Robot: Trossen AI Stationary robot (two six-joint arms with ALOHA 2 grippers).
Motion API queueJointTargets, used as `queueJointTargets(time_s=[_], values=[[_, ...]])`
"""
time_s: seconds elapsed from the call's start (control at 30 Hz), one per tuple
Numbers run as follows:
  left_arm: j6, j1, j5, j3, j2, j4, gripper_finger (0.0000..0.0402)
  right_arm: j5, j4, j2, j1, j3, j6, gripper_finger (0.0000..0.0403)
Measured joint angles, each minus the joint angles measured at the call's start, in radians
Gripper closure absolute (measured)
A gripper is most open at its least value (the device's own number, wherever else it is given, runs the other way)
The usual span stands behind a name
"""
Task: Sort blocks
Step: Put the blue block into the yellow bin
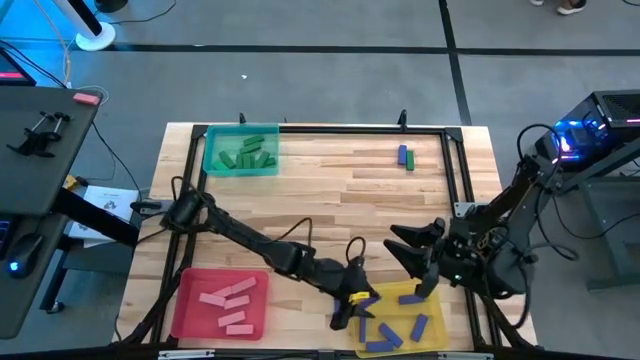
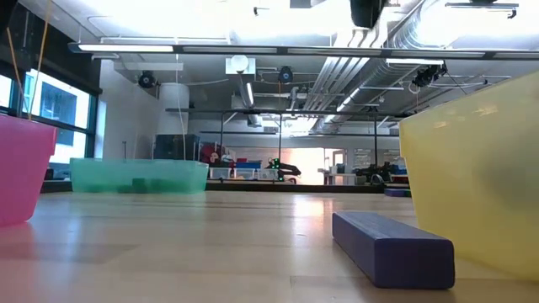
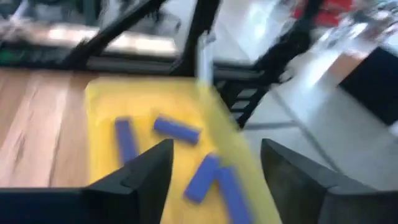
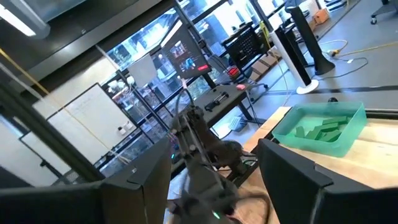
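Several blue blocks (image 3: 177, 130) lie flat in the yellow tray (image 1: 432, 300) at the near right. My left gripper (image 3: 214, 155) hovers open over that tray's left part (image 1: 356, 312), with nothing between its fingers. A purple block (image 2: 392, 248) lies flat on the table beside the yellow tray's wall (image 2: 472, 177). One blue and one green block (image 1: 404, 156) lie on the table at the far right. My right gripper (image 1: 424, 262) is raised at the table's right side, open and empty (image 4: 214, 155).
A green tray (image 1: 212, 165) holding green blocks stands at the far left. A red tray (image 1: 184, 310) holding pink blocks stands at the near left. Bare wood lies between the trays. A black frame (image 1: 330, 130) runs around the table.
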Motion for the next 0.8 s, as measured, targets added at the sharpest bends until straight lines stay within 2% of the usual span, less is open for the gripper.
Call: queueJointTargets(time_s=[0.03, 0.1, 0.17, 0.2, 0.3, 0.4, 0.47, 0.53, 0.7, 0.8], values=[[0.000, -0.001, 0.018, 0.000, -0.016, 0.009, 0.0168, -0.001, 0.003, 0.004, -0.009, 0.000, 0.008, 0.0194], [0.015, 0.006, 0.128, 0.001, -0.063, -0.032, 0.0155, -0.010, 0.004, 0.013, -0.023, 0.000, 0.034, 0.0194], [0.050, 0.017, 0.247, 0.001, -0.119, -0.113, 0.0151, -0.025, 0.006, 0.023, -0.037, 0.000, 0.070, 0.0194], [0.078, 0.020, 0.268, 0.001, -0.154, -0.178, 0.0151, -0.026, 0.009, 0.027, -0.042, 0.000, 0.085, 0.0194], [0.229, 0.022, 0.250, -0.019, -0.261, -0.398, 0.0154, -0.026, 0.019, 0.041, -0.047, 0.000, 0.113, 0.0194], [0.365, 0.022, 0.202, -0.117, -0.365, -0.486, 0.0159, -0.026, 0.019, 0.047, -0.048, 0.000, 0.133, 0.0194], [0.366, 0.025, 0.174, -0.219, -0.424, -0.461, 0.0162, -0.027, 0.019, 0.048, -0.048, 0.000, 0.146, 0.0194], [0.298, 0.033, 0.168, -0.342, -0.473, -0.405, 0.0163, -0.031, 0.011, 0.050, -0.052, 0.000, 0.186, 0.0196], [-0.023, 0.036, 0.171, -0.657, -0.592, -0.017, 0.0163, -0.200, 0.004, 0.117, -0.112, 0.001, 0.242, 0.0227], [-0.201, 0.034, 0.102, -0.798, -0.682, 0.199, 0.0163, -0.258, 0.013, 0.171, -0.154, 0.001, 0.287, 0.0268]])
